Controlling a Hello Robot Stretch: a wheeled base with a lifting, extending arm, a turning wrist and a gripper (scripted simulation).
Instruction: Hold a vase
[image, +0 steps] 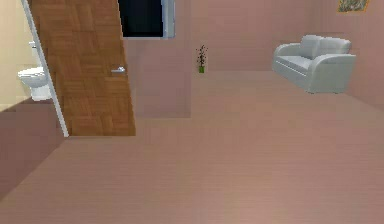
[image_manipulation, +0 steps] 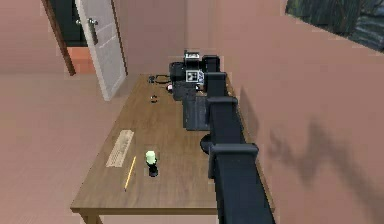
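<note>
Wooden table (image_manipulation: 170, 130) along a pink wall, with the dark arm (image_manipulation: 228, 150) lying over its right side (arm side view). The gripper (image_manipulation: 180, 76) is at the table's far end, two white marker squares (image_manipulation: 197, 60) just right of it. Cannot tell whether it holds anything: its far end sits over the tabletop, and a small dark blob (image_manipulation: 156, 78) lies just left of the fingers, touching or apart unclear. A second dark speck (image_manipulation: 153, 98) lies nearer than the gripper, on the wood. Which of these, if any, is the vase can't be told.

Well back from the gripper, toward the near edge, is a small pale-green item on a dark base (image_manipulation: 151, 160). A yellow pencil (image_manipulation: 130, 172) lies left of it, beside a pale flat strip (image_manipulation: 120, 150) (ruler-like). Beyond the gripper are a white door (image_manipulation: 105, 45) and a brown door frame (image_manipulation: 60, 40).

Forward view: pink floor, open wooden door (image: 85, 65), white toilet (image: 35, 80) behind it, dark window (image: 142, 18), small potted plant (image: 202, 58) by the far wall, pale grey sofa (image: 318, 62).
</note>
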